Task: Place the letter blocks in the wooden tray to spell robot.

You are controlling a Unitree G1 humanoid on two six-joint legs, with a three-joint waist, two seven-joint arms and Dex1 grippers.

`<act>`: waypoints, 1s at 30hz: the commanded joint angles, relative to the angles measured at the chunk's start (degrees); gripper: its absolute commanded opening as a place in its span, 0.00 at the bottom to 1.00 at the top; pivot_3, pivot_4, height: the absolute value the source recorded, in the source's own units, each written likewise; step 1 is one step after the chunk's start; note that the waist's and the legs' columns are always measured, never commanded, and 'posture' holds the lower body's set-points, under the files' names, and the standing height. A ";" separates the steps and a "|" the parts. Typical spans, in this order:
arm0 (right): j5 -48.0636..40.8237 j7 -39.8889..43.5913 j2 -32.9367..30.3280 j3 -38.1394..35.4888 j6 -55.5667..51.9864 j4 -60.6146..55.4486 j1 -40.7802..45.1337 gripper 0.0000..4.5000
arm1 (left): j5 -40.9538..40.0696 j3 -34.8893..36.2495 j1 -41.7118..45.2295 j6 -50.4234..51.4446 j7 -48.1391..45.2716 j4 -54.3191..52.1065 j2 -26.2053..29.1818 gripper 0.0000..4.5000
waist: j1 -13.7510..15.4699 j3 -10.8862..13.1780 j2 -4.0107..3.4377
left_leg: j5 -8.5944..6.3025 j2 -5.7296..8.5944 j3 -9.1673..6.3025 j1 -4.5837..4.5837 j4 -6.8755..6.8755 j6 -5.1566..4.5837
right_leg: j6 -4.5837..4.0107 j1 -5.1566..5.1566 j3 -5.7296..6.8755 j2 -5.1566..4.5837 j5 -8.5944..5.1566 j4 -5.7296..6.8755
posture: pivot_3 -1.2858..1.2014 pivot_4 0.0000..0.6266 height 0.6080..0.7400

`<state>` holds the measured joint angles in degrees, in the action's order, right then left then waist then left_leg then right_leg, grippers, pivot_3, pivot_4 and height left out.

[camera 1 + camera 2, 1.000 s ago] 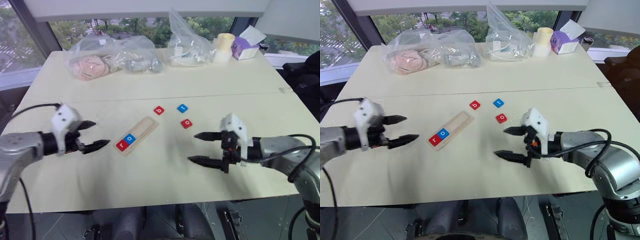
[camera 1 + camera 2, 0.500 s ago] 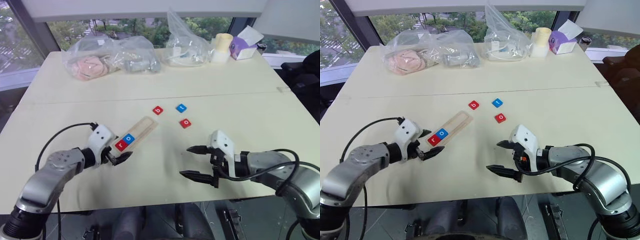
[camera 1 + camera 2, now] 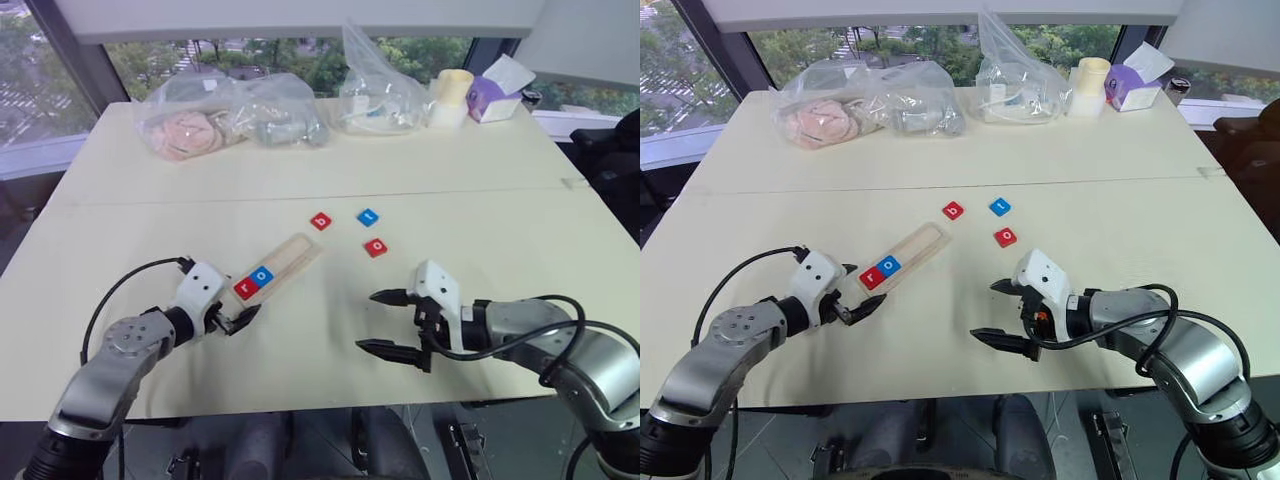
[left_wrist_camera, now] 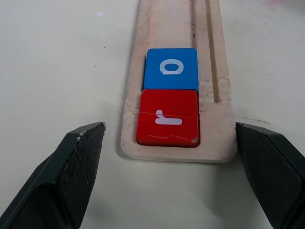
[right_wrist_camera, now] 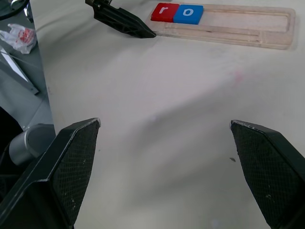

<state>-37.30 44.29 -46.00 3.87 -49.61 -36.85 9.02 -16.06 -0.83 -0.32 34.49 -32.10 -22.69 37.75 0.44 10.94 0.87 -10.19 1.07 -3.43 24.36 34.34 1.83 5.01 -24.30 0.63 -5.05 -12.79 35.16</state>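
The left gripper (image 3: 240, 319), jaws wide and empty, is flanking the long pale wooden tray (image 3: 283, 264), not gripping it. The red "r" tile (image 4: 167, 118) and blue "o" tile (image 4: 170, 68) are sitting at its near end. The right gripper (image 3: 385, 322) is hovering open, holding nothing.

Wooden tray (image 4: 178, 71) cut off by the left wrist view's edge — far end unseen. Contents of the plastic bags (image 3: 225, 115) at the table's (image 3: 300, 170) back — too blurred to name.

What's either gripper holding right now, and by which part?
Nothing. The left gripper is open, its fingers either side of the wooden tray end without touching it. The right gripper is open over bare table.
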 commanded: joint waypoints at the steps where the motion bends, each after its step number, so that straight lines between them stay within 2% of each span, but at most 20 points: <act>1: -0.07 -0.09 0.57 -0.53 1.09 -0.62 1.01 1.00 | -3.87 0.98 -0.89 7.84 1.21 1.17 -3.41 1.00 | 0.22 -0.03 -0.05 | 0.00 0.00 0.00 0.00 0.00 0.00 | 0.00 0.01 0.00 -0.01 0.00 -0.01 | 0.52 0.24 1.00; 10: 0.59 -0.67 0.67 -0.75 1.60 -0.27 0.37 1.00 | -3.30 0.59 1.12 9.52 0.06 1.04 -2.65 1.00 | 0.34 -0.26 -0.17 | 0.00 0.04 -0.01 -0.04 0.05 0.00 | 0.05 0.09 0.00 0.00 -0.02 0.00 | 0.52 0.24 1.00; 16: 1.79 -1.06 1.06 -0.41 2.77 0.48 -0.19 1.00 | -2.67 -2.19 1.70 8.57 -4.04 0.29 0.68 1.00 | 0.27 -0.26 -0.17 | 0.00 0.04 0.00 -0.04 0.05 0.00 | 0.03 0.08 0.00 -0.01 -0.01 0.00 | 0.52 0.24 1.00; 30: 2.89 -2.12 1.77 -0.44 2.99 0.11 -0.94 1.00 | 0.01 -1.94 5.77 10.29 0.46 2.75 -2.48 1.00 | 0.37 -0.26 -0.17 | 0.00 0.04 -0.03 -0.02 0.06 0.00 | 0.03 0.08 0.00 -0.02 -0.02 0.00 | 0.52 0.24 1.00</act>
<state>-34.41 42.39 -44.72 3.95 -47.44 -35.64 7.81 -16.95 -1.46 5.96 43.42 -32.39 -21.44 35.54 0.80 10.67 0.70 -10.20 1.11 -3.46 24.34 34.40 1.82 5.05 -24.22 0.64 -5.06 -12.80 35.16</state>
